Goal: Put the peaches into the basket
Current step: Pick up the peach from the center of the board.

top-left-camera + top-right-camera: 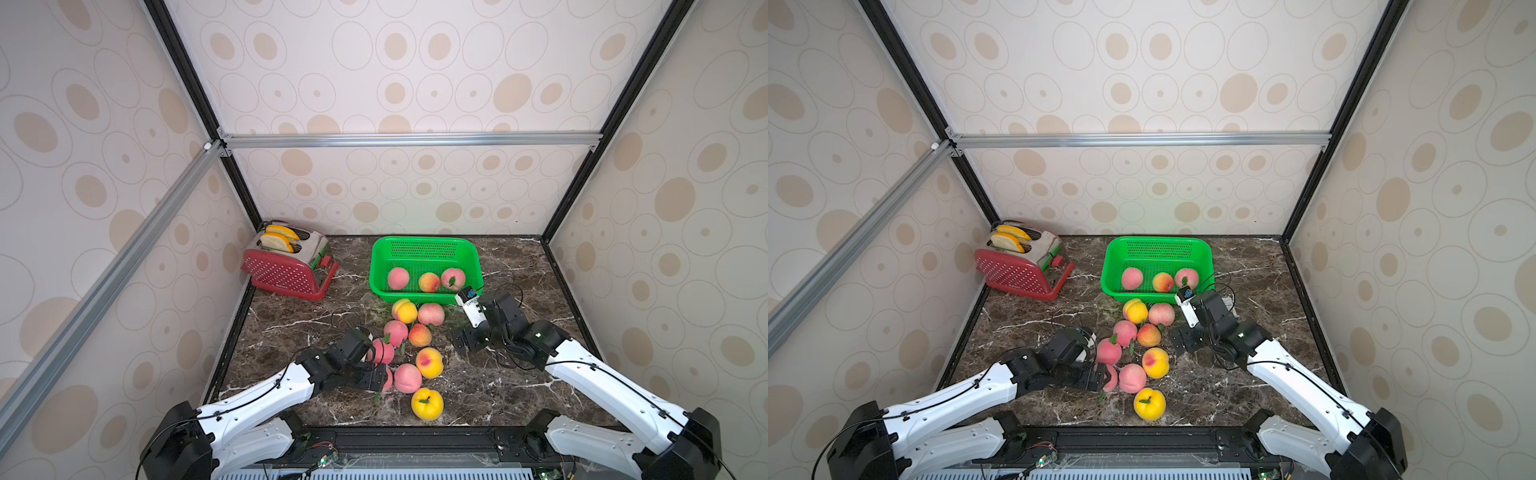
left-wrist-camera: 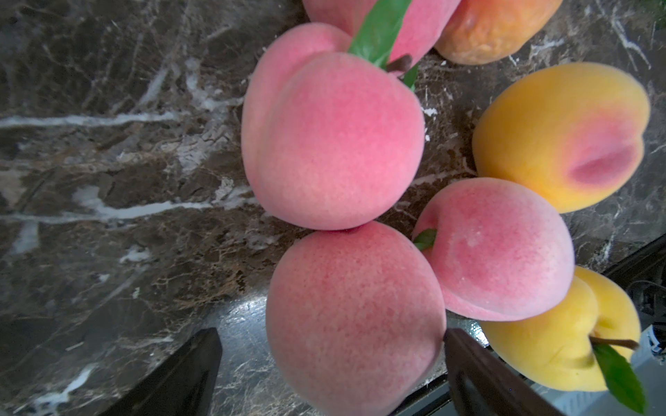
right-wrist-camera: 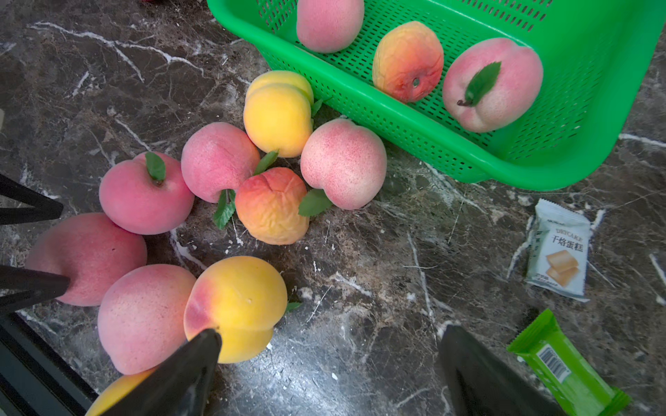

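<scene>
Left gripper [image 2: 331, 335] open, straddling pink peach [image 2: 355, 306] on table [image 2: 108, 180]. Right gripper [image 3: 329, 333] open, empty, near basket [image 1: 424, 240] holding three peaches [image 1: 429, 282].

Both top views look steeply down from high up, facing across the whole scene toward the basket [image 1: 424, 249], while the left wrist view sits close over peaches [image 2: 331, 144] just short of the basket and the right, farther back, shares those peaches plus the basket's corner.

The left claw [image 1: 379, 377] hides most of a pink peach [image 1: 389, 379] in both top views.
</scene>
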You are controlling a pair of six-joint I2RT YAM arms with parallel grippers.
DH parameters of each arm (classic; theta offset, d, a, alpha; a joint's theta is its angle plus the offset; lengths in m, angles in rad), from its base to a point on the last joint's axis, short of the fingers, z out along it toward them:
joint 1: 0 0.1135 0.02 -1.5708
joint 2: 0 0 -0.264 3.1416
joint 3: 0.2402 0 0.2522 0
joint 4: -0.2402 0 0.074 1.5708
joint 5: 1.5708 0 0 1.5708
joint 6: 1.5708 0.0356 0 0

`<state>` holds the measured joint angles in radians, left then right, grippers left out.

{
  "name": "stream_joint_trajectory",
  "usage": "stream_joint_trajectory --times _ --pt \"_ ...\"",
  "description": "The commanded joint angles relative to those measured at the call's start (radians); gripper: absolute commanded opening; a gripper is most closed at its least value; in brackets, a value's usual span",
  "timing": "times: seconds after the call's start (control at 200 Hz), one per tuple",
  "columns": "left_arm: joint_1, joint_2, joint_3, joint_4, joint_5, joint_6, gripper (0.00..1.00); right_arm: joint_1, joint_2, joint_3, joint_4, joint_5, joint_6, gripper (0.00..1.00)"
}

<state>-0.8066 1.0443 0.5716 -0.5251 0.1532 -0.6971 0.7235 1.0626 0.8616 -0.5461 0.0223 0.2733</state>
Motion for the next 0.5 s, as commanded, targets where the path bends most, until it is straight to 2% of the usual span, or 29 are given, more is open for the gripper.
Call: stream_joint_trajectory --times 0.0,0.496 --pt "-0.011 0.01 -0.005 0.03 0.004 -0.019 0.99 0.005 -0.007 0.006 -0.006 0.025 0.0 1.0" --pt "-0.015 0.048 -0.027 0.077 0.011 -0.025 0.98 0.004 -0.033 -0.029 0.001 0.058 0.004 1.0"
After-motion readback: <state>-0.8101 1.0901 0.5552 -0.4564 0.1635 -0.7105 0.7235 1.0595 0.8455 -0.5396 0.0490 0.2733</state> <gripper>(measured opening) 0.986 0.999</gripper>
